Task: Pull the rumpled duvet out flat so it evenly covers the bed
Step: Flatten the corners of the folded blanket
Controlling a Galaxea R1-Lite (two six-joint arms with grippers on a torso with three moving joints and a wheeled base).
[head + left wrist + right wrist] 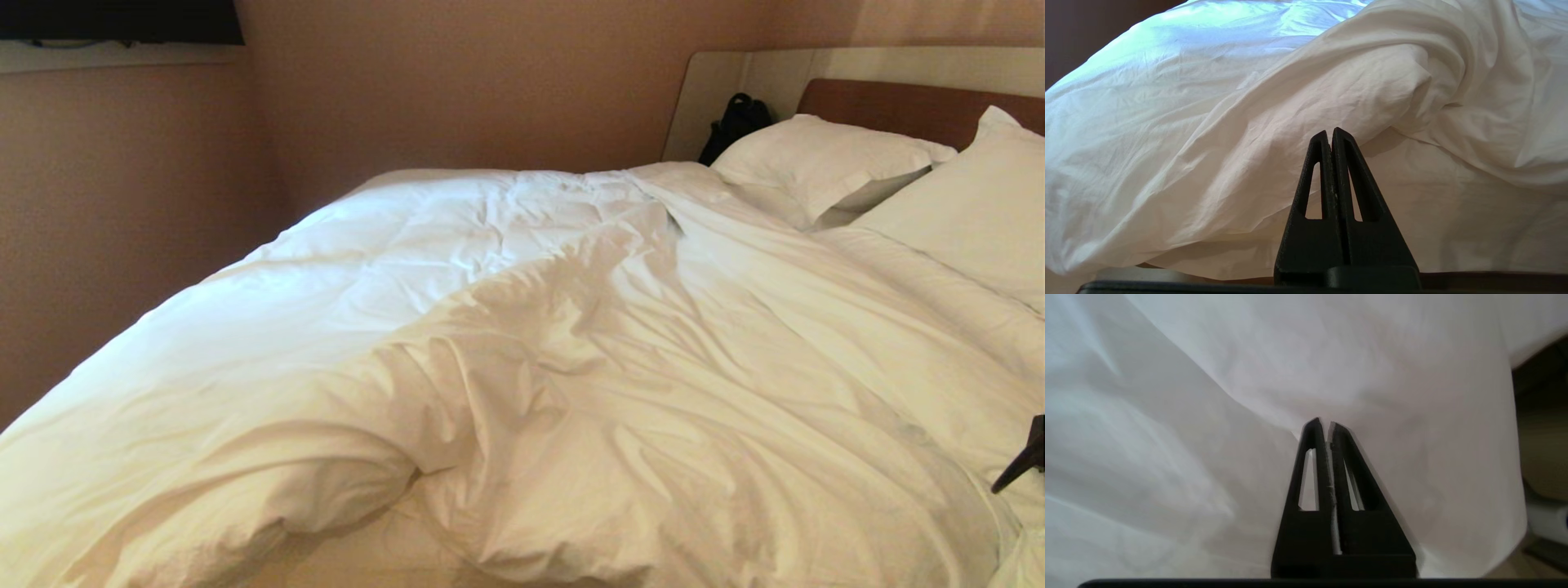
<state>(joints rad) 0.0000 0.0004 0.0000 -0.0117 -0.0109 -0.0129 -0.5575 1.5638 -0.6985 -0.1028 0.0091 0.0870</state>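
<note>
The white duvet [522, 367] lies rumpled over the bed [898, 106], with a thick fold bunched near the front edge and creases running toward the pillows. My right gripper [1016, 469] shows only as a dark tip at the right edge of the head view. In the right wrist view the right gripper [1325, 424] sits over the duvet [1208, 396] near its hanging side edge, jaws parted by a thin slit, nothing clearly between them. My left gripper [1331, 132] is shut and empty, parked low before the duvet's bunched fold [1298, 102].
Two white pillows [816, 163] [971, 212] rest against the brown headboard. A black bag [735, 122] stands behind them. A wall runs along the bed's left side [122, 204]. Bare mattress sheet [1453, 228] shows under the fold. Floor shows beyond the duvet's edge [1543, 457].
</note>
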